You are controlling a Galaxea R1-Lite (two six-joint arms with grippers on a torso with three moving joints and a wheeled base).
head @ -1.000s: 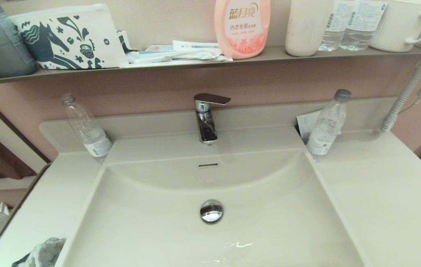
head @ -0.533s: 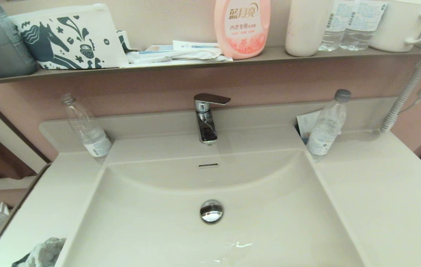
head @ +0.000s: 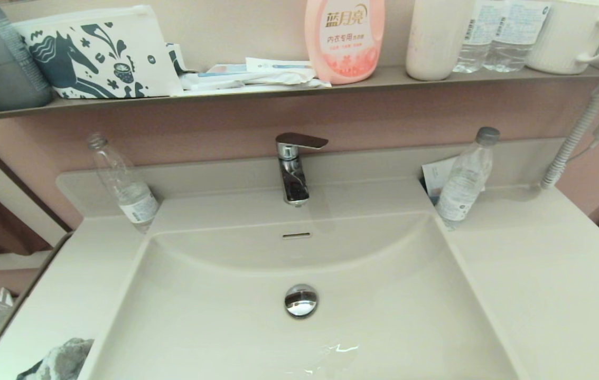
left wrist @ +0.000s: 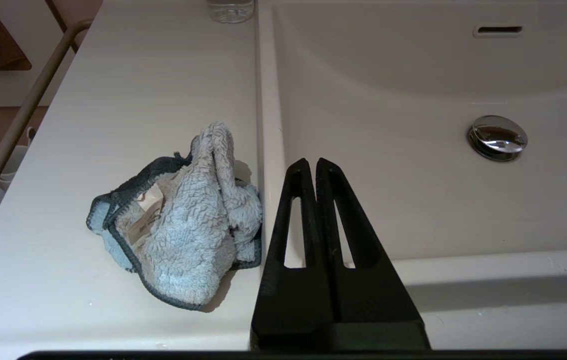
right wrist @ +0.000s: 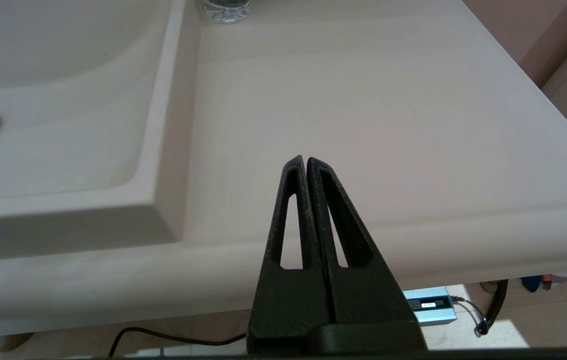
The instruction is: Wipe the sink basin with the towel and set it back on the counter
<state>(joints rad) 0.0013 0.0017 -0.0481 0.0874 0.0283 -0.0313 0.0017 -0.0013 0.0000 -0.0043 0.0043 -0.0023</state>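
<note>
The towel (left wrist: pixel 183 220), light blue-grey terry with a dark teal edge, lies crumpled on the left counter (left wrist: pixel 128 90) right against the basin's edge; in the head view only a corner of the towel (head: pixel 62 361) shows at the bottom left. The cream-white sink basin (head: pixel 215 311) with its chrome drain plug (head: pixel 301 300) and overflow slot (head: pixel 296 235) holds nothing. My left gripper (left wrist: pixel 312 162) is shut and empty, hanging above the basin's near left corner, just beside the towel. My right gripper (right wrist: pixel 306 160) is shut and empty above the right counter's (right wrist: pixel 363 100) front part. Neither arm shows in the head view.
A chrome tap (head: pixel 294 169) stands behind the basin. One clear bottle (head: pixel 122 182) leans at the back left, another bottle (head: pixel 466 177) at the back right. The wall shelf (head: pixel 278 89) carries a horse-print pouch (head: pixel 99 53), pink detergent bottle (head: pixel 344 39) and cups. A rail (left wrist: pixel 18 120) runs left of the counter.
</note>
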